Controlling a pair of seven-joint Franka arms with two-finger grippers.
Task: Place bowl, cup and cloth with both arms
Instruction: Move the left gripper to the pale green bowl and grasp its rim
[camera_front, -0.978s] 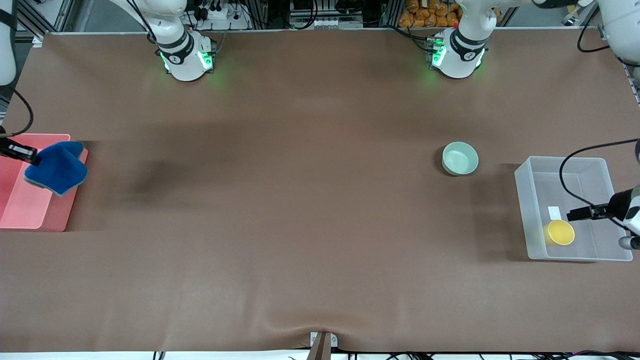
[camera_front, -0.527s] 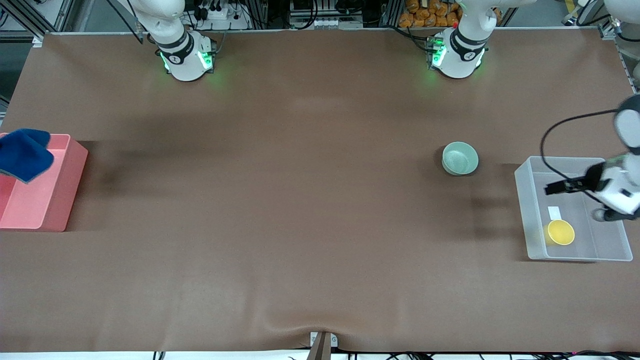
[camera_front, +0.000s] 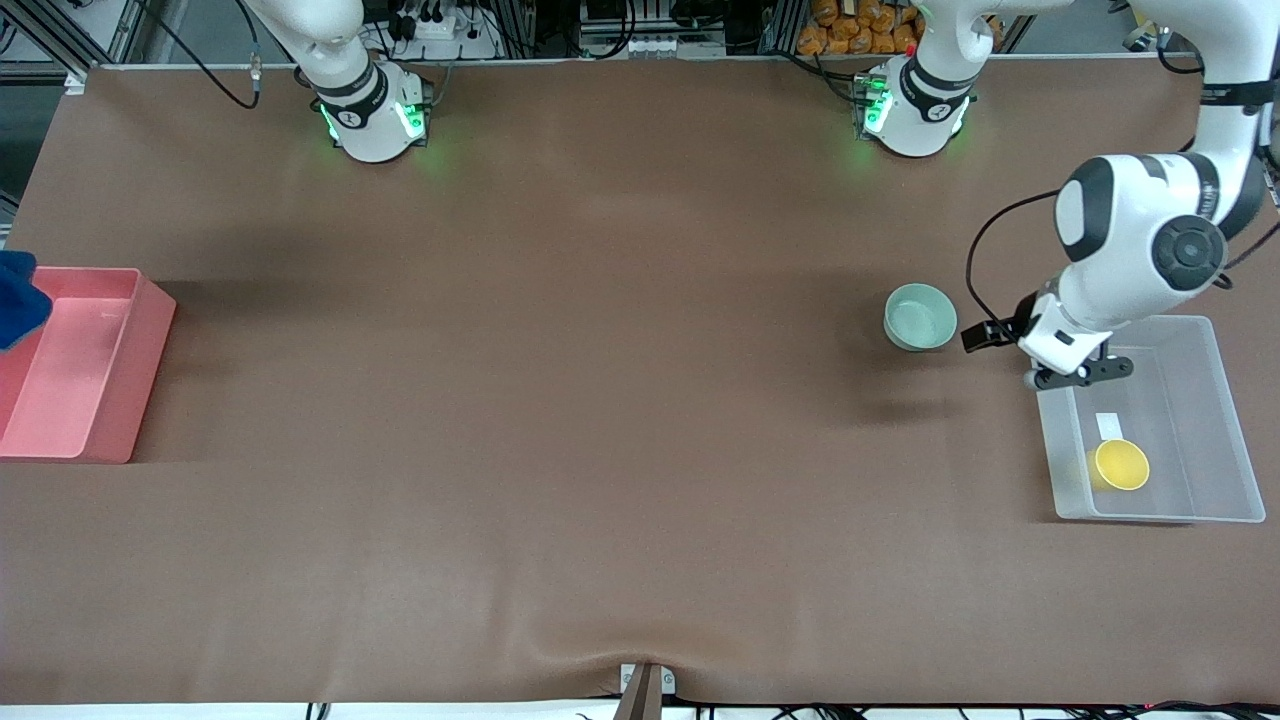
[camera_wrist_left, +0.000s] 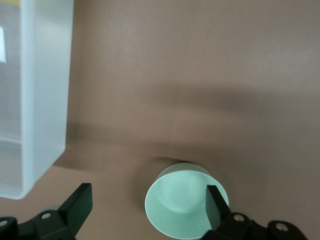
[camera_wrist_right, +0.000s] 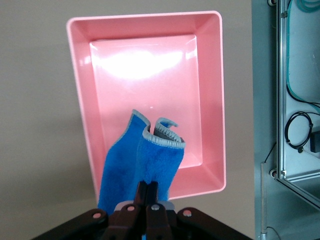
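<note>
The pale green bowl (camera_front: 920, 316) stands upright on the brown table near the clear bin (camera_front: 1200, 420). My left gripper (camera_front: 985, 338) hangs open just beside the bowl, between it and the bin. In the left wrist view the bowl (camera_wrist_left: 182, 202) lies partly between the spread fingers (camera_wrist_left: 80, 202), with one fingertip over its rim. The yellow cup (camera_front: 1120, 464) stands inside the clear bin. My right gripper (camera_wrist_right: 148, 192) is shut on the blue cloth (camera_wrist_right: 142, 162), which dangles over the pink bin (camera_wrist_right: 150, 75). In the front view only a corner of the cloth (camera_front: 15, 297) shows.
The pink bin (camera_front: 90, 400) sits at the right arm's end of the table and holds nothing. The clear bin's wall (camera_wrist_left: 42, 100) also shows in the left wrist view. A small white label (camera_front: 1109, 425) lies in the clear bin next to the cup.
My left arm has swung from over the clear bin to beside the bowl, still open. My right gripper has carried the cloth outward over the pink bin, almost out of the front view.
</note>
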